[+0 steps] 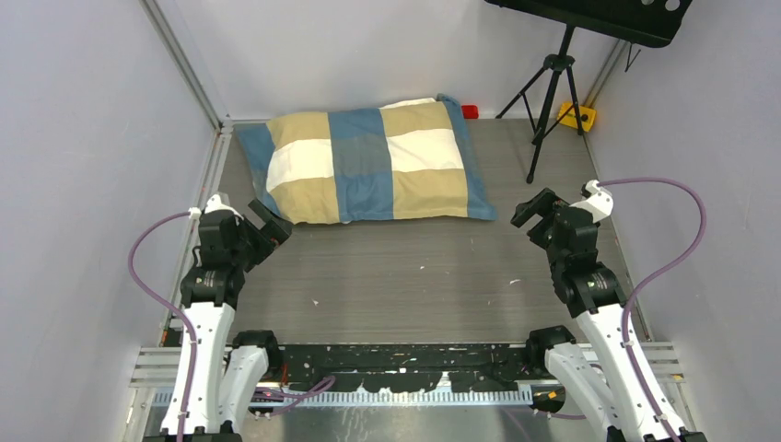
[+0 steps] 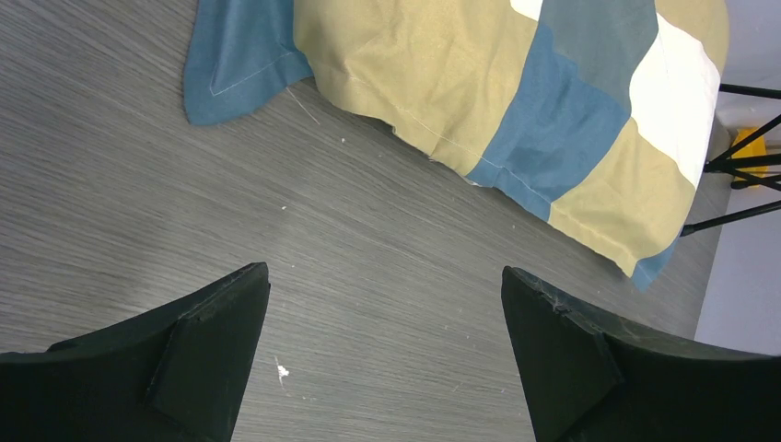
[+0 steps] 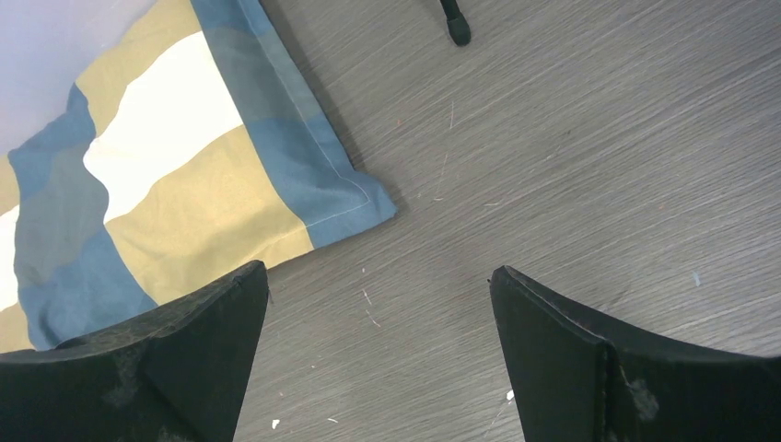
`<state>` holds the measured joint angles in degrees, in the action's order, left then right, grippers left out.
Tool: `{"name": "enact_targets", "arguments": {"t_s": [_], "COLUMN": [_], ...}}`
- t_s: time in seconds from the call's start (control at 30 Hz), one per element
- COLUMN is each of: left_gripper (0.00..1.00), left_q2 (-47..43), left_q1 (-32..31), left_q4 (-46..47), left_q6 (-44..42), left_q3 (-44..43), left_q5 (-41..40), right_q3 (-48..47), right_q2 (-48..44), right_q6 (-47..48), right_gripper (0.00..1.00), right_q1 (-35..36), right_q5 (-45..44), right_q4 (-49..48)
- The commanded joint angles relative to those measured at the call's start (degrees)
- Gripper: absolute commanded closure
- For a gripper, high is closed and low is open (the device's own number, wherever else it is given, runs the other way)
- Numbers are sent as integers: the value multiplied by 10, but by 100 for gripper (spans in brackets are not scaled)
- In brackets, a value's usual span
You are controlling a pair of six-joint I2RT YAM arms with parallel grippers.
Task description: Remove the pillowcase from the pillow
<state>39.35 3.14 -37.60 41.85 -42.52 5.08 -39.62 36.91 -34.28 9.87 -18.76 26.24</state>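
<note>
Pillowcase lying at far side of table, pillow hidden inside. Left gripper and right gripper hovering near front corners, jaws gaping wide, gripping nothing; probably lining up corner grabs.

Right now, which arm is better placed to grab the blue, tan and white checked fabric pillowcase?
Probably left: the open left gripper sits beside the near-left corner of the checked pillowcase; the open right gripper stands farther off.

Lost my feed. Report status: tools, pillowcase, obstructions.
Left tool open, right tool open, both empty. Pillowcase not yet off, untouched, far side of table. Tripod stands right of it, not touching.
</note>
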Motion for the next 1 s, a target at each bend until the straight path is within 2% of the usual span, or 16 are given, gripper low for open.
{"name": "enact_targets", "arguments": {"t_s": [0.0,0.33,0.57,0.83,0.97], "left_gripper": [0,0,0,0,1], "left_q2": [-10,42,93,149,176], "left_q1": [3,3,3,3,3], "left_q4": [15,58,92,227,290], "left_q6": [14,11,54,82,92], "left_q3": [-7,16,29,75,101], "left_q5": [-2,53,52,93,66], "right_q3": [0,26,17,46,56], "right_q2": [-6,23,96,221,304], "right_q6": [-10,-4,-73,-152,-178], "right_gripper": [5,5,5,6,11], "right_q1": [0,0,0,-1,0], "right_q5": [4,17,60,178,224], "right_q4": [-9,-68,-108,-266,-348]}}
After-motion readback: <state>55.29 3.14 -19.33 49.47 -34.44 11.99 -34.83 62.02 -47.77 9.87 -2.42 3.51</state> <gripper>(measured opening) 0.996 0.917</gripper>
